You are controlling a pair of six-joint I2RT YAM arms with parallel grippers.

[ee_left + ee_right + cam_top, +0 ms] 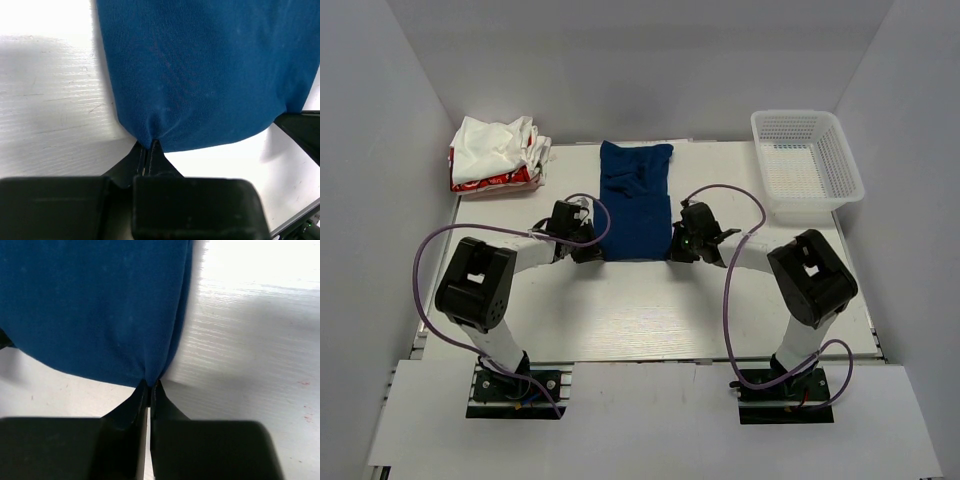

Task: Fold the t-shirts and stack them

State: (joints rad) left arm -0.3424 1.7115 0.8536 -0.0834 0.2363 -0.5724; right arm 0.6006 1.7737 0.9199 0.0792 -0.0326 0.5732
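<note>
1. The left gripper (149, 146) is clenched on the near left corner of the blue shirt (635, 200), and the cloth puckers where its tips pinch it.
2. The right gripper (150, 386) is clamped the same way on the near right corner.
3. The blue shirt lies as a long strip on the table (640, 320), reaching away from both grippers, with its near edge between them.
4. The white and red shirts (498, 155) lie crumpled well beyond the left gripper, off to its left.
5. The basket (807, 165) stands beyond the right gripper, off to its right.
</note>
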